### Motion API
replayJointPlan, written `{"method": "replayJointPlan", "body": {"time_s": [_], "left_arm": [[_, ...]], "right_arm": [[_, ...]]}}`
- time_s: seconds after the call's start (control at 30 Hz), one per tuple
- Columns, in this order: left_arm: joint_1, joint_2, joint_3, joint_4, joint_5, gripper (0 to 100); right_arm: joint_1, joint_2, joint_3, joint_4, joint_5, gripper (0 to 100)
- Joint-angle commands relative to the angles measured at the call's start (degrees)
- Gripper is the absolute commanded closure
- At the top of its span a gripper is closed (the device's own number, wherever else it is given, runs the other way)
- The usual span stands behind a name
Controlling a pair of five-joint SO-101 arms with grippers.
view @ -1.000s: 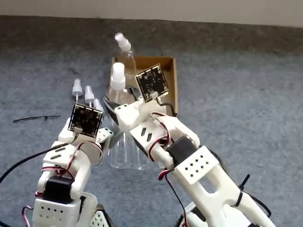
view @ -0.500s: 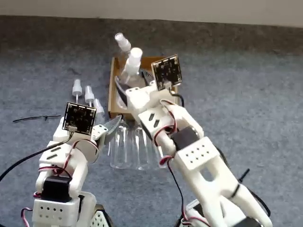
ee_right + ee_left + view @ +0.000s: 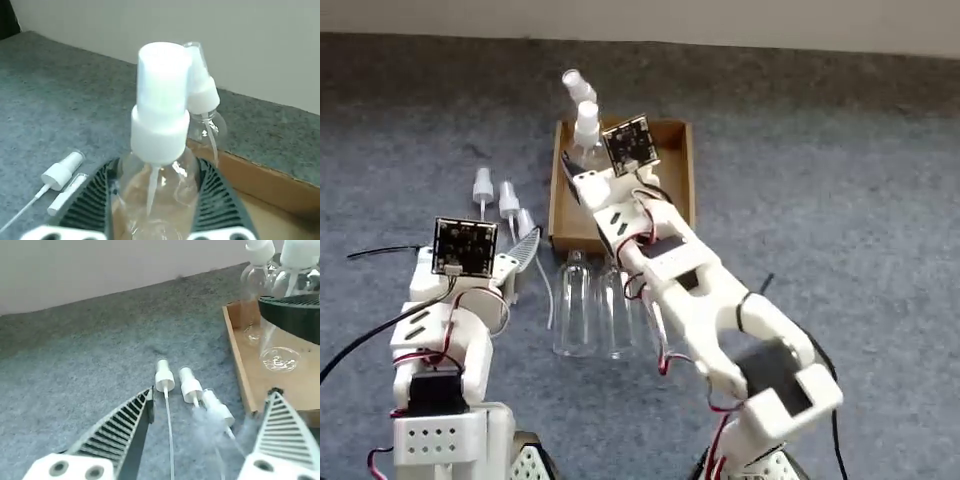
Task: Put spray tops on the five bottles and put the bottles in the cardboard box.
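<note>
- Your right tool (image 3: 582, 168) grips a capped bottle (image 3: 160, 125) in the cardboard box (image 3: 672, 190), beside a second bottle (image 3: 577, 88).
- Your left tool (image 3: 212, 395) stands open.
- The right arm now reaches deeper than before.

The grey carpeted bench (image 3: 840, 200) is carrying a cardboard box (image 3: 688, 185) at 12 o'clock. Three spray tops (image 3: 506, 200) are lying at 10, clear bottles (image 3: 578, 305) are lying near centre, and a cable tie (image 3: 380, 251) is lying at 9.

Capped bottle (image 3: 160, 115): upright in your right claw (image 3: 157, 170), over the cardboard box (image 3: 678, 170). Three loose spray tops (image 3: 192, 385): lying just ahead of your left claw (image 3: 211, 392).
</note>
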Motion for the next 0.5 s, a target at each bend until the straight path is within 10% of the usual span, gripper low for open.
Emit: {"method": "replayJointPlan", "body": {"time_s": [0.0,0.47], "left_arm": [[-0.66,0.13,-0.48,-1.49,-0.18,69],[-0.66,0.13,-0.22,-1.49,-0.09,69]], "right_arm": [[1.01,2.95,-7.16,-2.07,0.88,99.5],[1.01,13.76,-16.48,-1.89,0.97,99.5]]}}
